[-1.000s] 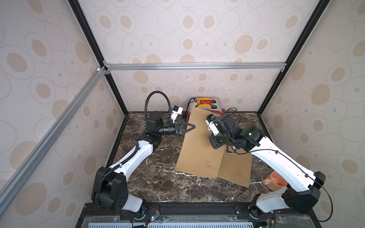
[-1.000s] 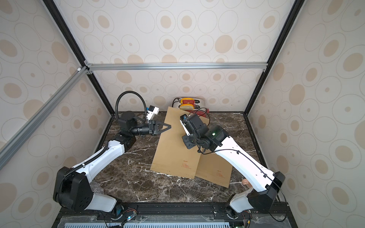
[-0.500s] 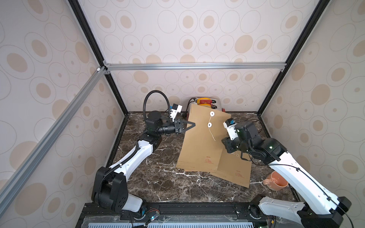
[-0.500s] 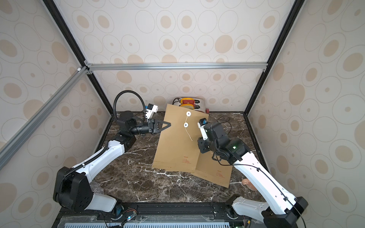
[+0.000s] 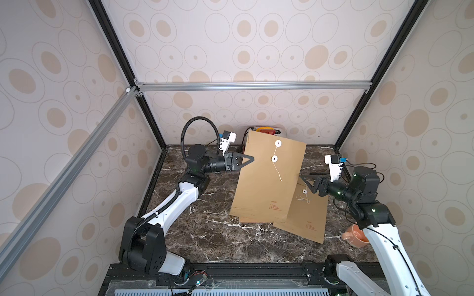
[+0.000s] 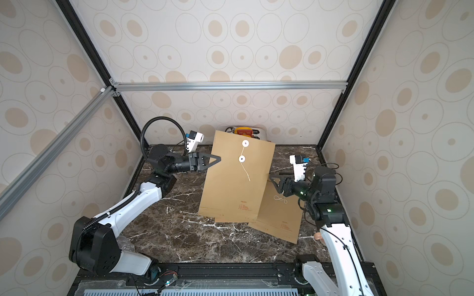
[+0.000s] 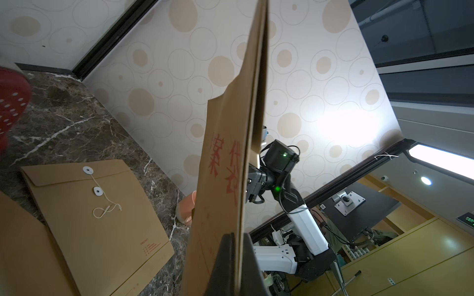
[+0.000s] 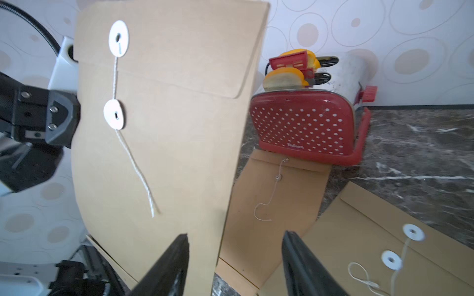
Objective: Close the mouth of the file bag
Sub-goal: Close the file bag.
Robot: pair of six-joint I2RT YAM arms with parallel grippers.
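Observation:
The file bag point(image 5: 266, 184) is a brown paper envelope, held up tilted above the table. Its flap point(image 8: 179, 64) is folded down. A white string point(image 8: 133, 164) runs from the upper white disc point(image 8: 118, 38) to the lower disc point(image 8: 114, 114) and hangs loose below. My left gripper point(image 5: 252, 159) point(image 7: 239, 246) is shut on the bag's left edge. My right gripper point(image 5: 302, 178) point(image 8: 236, 235) stands open at the bag's right edge, holding nothing. In the right wrist view that edge lies between the fingers; contact cannot be told.
Two more brown file bags point(image 5: 305, 212) point(image 5: 256, 219) lie flat on the marble table point(image 5: 205, 230). A red dotted toaster point(image 8: 302, 125) stands at the back wall behind the held bag. A pink cup point(image 5: 355, 235) sits at the right, under my right arm.
My right gripper has opened and pulled back to the right, away from the discs. The string now hangs free. The left gripper keeps its hold, and the bag has shifted slightly.

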